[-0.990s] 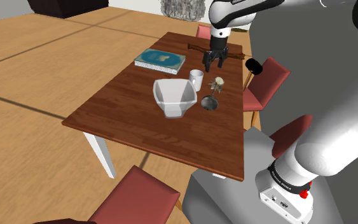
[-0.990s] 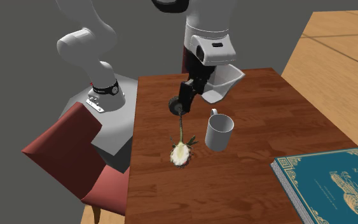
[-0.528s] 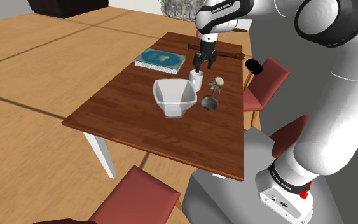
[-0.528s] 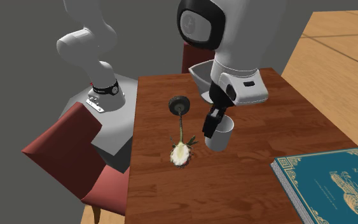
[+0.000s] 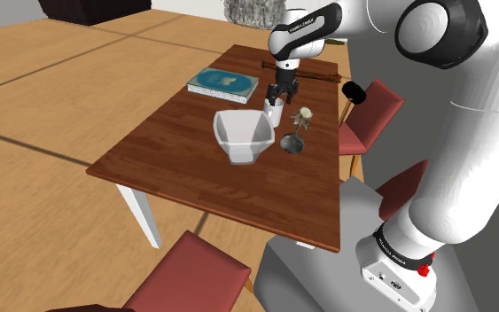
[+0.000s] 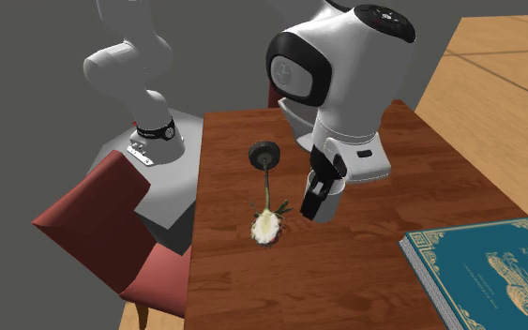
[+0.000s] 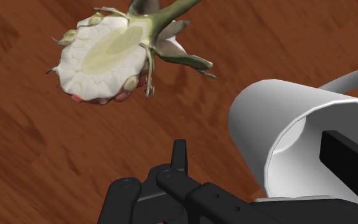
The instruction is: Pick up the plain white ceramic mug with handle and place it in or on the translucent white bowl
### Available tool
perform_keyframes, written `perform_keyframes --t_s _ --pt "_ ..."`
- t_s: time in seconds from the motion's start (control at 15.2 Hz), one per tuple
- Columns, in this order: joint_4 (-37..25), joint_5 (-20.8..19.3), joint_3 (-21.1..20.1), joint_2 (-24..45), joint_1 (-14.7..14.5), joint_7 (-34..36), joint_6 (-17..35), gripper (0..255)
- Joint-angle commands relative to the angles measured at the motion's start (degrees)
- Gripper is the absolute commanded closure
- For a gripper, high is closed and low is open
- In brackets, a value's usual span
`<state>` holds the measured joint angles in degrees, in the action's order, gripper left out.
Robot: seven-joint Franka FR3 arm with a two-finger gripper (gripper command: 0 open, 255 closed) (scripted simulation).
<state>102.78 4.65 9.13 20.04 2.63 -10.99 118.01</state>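
My gripper [image 5: 280, 96] sits over the mug [image 5: 274, 113], fingers spread: one finger [image 7: 348, 159] inside the mug's mouth, the other outside its wall, clear of it. Mug upright on the table [image 5: 176, 168]. Bowl [image 5: 241, 135] just beside the mug, on the shoulder view's left of it. Flower [image 7: 107, 57] near the mug, on its other side

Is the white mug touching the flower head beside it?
Apart. The wrist view shows bare table between the mug and the flower head.
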Motion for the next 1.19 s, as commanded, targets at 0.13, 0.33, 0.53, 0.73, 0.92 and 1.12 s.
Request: perform_keyframes --t_s 0.13,0.33,0.53,0.73,0.92,1.12 --pt "0.4 0.0 0.0 0.1 0.0 0.0 0.5 0" --pt "0.4 0.0 0.0 0.1 0.0 0.0 0.5 0" --pt "0.4 0.0 0.0 0.1 0.0 0.0 0.5 255" --pt "0.4 0.0 0.0 0.1 0.0 0.0 0.5 255" --pt "0.4 0.0 0.0 0.1 0.0 0.0 0.5 255" --pt "0.4 0.0 0.0 0.1 0.0 0.0 0.5 255"
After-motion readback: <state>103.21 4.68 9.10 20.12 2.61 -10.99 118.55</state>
